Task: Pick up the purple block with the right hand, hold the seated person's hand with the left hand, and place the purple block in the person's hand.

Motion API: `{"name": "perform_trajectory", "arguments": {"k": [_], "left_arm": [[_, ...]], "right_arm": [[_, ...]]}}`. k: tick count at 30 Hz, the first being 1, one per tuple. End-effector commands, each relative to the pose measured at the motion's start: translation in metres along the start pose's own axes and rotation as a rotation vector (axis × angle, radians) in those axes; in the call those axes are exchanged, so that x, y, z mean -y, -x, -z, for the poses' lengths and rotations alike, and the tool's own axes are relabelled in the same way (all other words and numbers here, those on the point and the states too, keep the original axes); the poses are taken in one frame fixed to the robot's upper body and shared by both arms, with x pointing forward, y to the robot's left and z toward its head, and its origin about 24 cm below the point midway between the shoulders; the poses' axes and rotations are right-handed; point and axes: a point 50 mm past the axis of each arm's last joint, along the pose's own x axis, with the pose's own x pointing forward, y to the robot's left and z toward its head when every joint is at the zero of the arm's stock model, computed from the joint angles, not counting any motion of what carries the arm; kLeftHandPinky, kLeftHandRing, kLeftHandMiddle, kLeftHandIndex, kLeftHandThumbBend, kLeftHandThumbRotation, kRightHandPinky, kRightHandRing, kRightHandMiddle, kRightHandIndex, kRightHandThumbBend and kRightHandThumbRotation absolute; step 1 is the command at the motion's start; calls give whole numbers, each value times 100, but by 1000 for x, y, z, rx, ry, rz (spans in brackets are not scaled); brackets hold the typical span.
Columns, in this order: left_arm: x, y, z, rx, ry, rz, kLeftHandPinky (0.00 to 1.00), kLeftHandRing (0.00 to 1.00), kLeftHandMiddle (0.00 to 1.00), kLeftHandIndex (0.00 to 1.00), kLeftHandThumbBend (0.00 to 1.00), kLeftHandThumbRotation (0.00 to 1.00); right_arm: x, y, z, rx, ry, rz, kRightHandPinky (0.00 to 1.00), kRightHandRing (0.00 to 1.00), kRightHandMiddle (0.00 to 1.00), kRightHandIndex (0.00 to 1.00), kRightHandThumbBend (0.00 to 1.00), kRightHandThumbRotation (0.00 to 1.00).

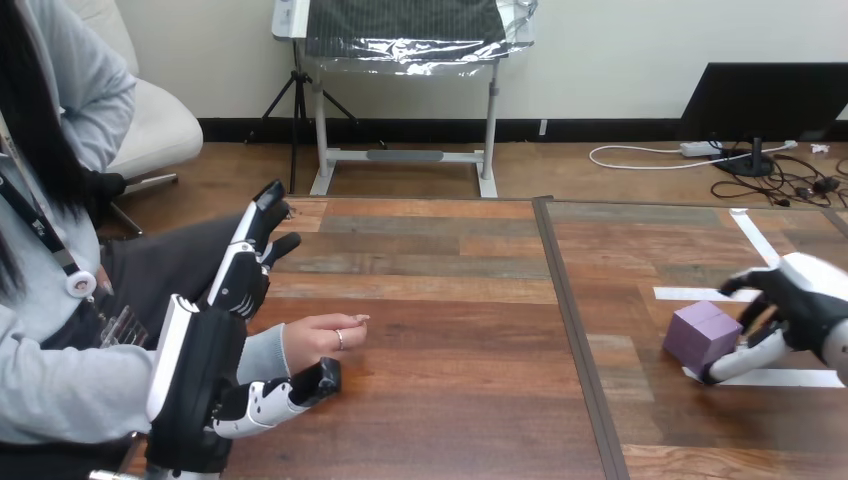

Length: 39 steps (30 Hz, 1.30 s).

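You're opening R hand (805, 305) beside purple block (700, 335), prob light+rigid, resting on table; L hand (240, 280) hanging open by person's hand (320, 340).

The right hand (803, 300) runs off the right edge, its arm cut away, and it covers the purple block's (700, 335) right side, so a grip there cannot be told. The left hand (205, 365) hides the wrist behind the person's hand (322, 340).
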Motion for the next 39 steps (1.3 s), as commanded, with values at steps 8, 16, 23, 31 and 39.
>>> {"name": "perform_trajectory", "arguments": {"k": [8,16,23,31,39], "left_arm": [[-3,-15,-4,65,-6,-5,90,97,100,96,100,68],[-3,-16,-3,63,-2,-6,90,97,99,96,100,67],[-2,-16,-3,62,9,-7,90,97,99,96,100,66],[-2,-15,-3,59,14,-9,90,97,99,96,100,65],[-3,-15,-3,60,16,-6,91,98,100,96,100,65]], "right_arm": [[26,-5,-36,188,-13,35,96,99,99,100,100,56],[26,-4,-41,238,-23,47,99,100,100,100,100,69],[25,-4,-46,263,8,66,100,100,100,100,100,78],[25,-6,-50,269,10,67,100,100,100,100,100,82],[24,-7,-54,267,19,64,100,100,100,100,100,84]]}}
